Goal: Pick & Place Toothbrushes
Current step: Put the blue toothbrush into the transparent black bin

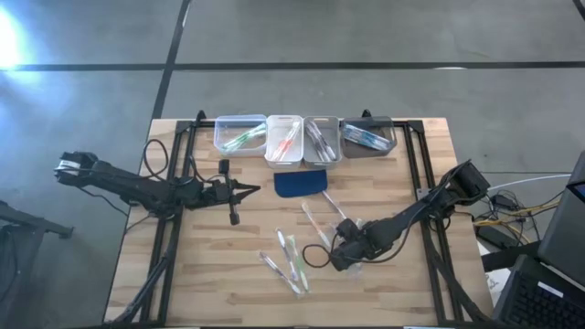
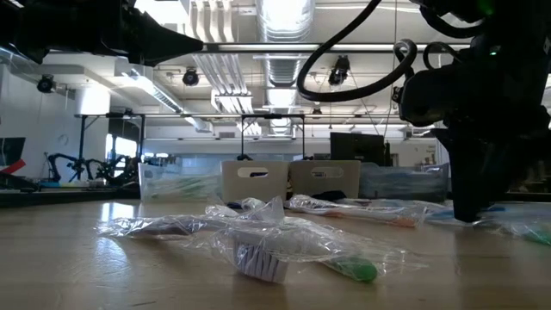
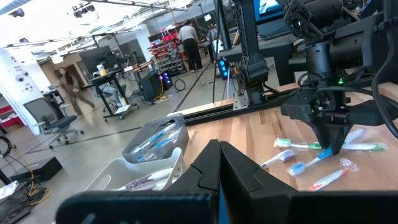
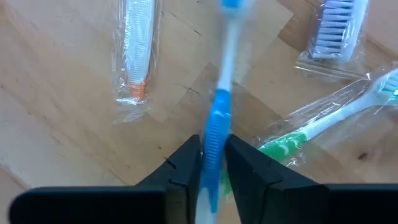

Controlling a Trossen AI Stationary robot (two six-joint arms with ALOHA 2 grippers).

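Note:
Several wrapped toothbrushes (image 1: pixel 291 260) lie loose on the near middle of the wooden table (image 1: pixel 210 274). My right gripper (image 4: pixel 214 158) points down over them and is shut on a blue toothbrush (image 4: pixel 217 106). That gripper also shows in the left wrist view (image 3: pixel 328 148) and in the high view (image 1: pixel 342 252). A green one (image 4: pixel 311 127), an orange-tipped one (image 4: pixel 132 56) and a brush head (image 4: pixel 339 28) lie beside it. My left gripper (image 1: pixel 251 188) hovers shut and level at the table's left middle, holding nothing. My right gripper pinches the blue toothbrush's handle (image 4: pixel 216 127) between its two fingers (image 4: pixel 186 165), coming from above and pointing steeply down. The brush runs on away from the fingers, its head (image 3: pixel 297 168) low at the table top. Whether it is lifted clear I cannot tell.
Four small bins (image 1: pixel 284 139) with sorted toothbrushes stand in a row at the far edge. A dark blue pad (image 1: pixel 300 183) lies just near of them. A black loop (image 1: pixel 315 257) lies by the right gripper. Black frame rails (image 1: pixel 428 183) run along both sides.

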